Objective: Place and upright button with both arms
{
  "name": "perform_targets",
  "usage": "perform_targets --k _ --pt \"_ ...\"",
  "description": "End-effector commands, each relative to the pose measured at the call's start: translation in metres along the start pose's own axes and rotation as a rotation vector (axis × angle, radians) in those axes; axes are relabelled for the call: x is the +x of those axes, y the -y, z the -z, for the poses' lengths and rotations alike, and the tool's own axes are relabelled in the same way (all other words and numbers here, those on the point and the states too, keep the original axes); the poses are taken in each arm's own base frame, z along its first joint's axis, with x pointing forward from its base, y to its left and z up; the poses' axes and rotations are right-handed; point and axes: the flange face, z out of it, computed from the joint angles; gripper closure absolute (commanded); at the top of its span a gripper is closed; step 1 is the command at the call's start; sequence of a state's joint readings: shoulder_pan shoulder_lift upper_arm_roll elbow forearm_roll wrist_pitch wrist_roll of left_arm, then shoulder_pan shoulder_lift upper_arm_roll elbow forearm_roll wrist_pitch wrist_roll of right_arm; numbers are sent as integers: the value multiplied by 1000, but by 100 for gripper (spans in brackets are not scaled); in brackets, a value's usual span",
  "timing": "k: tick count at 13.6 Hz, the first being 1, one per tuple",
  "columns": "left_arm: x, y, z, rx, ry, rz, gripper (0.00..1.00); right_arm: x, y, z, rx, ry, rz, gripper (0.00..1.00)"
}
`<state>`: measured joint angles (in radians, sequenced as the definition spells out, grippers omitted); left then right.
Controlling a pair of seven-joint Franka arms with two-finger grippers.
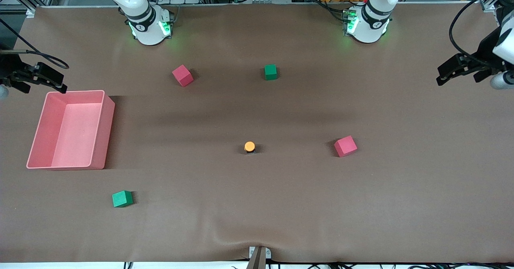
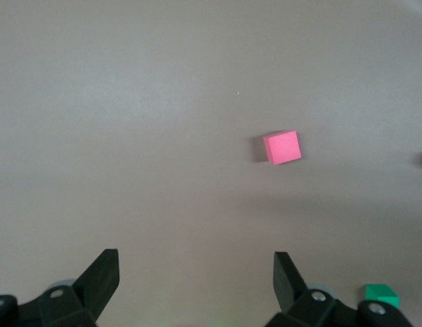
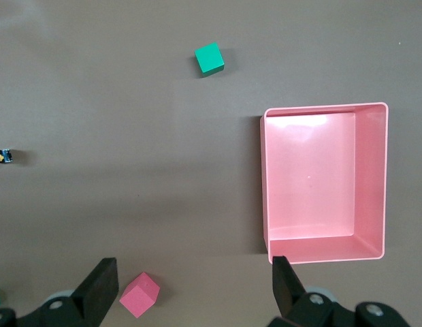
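Brown table; button sitting upright mid-table
Left claw and right claw waiting spread wide, well apart from it; task looking finished.

The button is showing an orange cap on a black body; the table is lying plain brown. Two cubes are showing red and two cubes green; the bin is showing pink; the arms are showing white with black bands and green-lit bases.
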<state>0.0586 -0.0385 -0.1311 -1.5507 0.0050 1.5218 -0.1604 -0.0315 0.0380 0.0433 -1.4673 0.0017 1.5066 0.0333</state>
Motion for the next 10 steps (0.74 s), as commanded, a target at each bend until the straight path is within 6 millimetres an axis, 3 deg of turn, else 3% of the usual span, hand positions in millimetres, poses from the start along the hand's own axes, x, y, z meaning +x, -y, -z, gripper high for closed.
perform_targets --k 1,10 --pt "-17 0 5 0 21 -24 0 0 -4 1 12 -5 -1 0" --pt "-15 4 12 -2 21 -24 0 0 -7 0 29 -3 -9 0"
